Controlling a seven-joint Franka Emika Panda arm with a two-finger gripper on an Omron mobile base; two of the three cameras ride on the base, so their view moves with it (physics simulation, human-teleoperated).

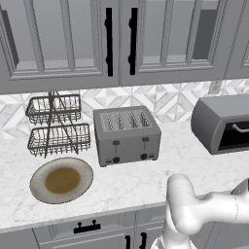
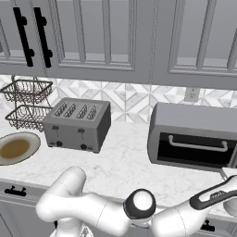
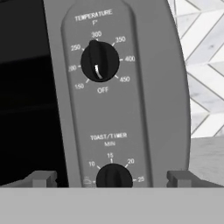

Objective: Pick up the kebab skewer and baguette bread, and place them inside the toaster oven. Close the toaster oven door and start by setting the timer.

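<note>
Marble counter [image 1: 146,180] under grey wall cabinets [image 2: 115,37]. Toaster oven [image 2: 194,134] at approx 3 o'clock of right base view, back against tile wall; door [image 2: 192,150] looks up and shut w/ pale bar handle [image 2: 196,144] across the dark glass, so loading seems done — can't see inside thru the glass, though. Four-slot toaster [image 1: 127,135] near centre of left base view, well apart from oven, not part of the job. Two-tier wire basket [image 1: 57,125] at 9 o'clock, just beside toaster. Plate [image 1: 61,180] at 8 o'clock, near counter front edge; bare brown centre, no skewer or baguette on it, which fits them being inside the oven already. White arm reaching low to 4 o'clock of right base view, toward oven's right end where the controls sit.

Hand view: control panel close up. Temperature knob [image 3: 100,61] at 12 o'clock. Toast/timer knob [image 3: 113,177] at 6 o'clock, squarely between the finger tips. Gripper [image 3: 112,178] spread wide, holding nothing, tips either side of timer knob w/ clear gaps — lined up probably to close on it and twist. Remaining step, by the look: pinch timer knob, turn it.
</note>
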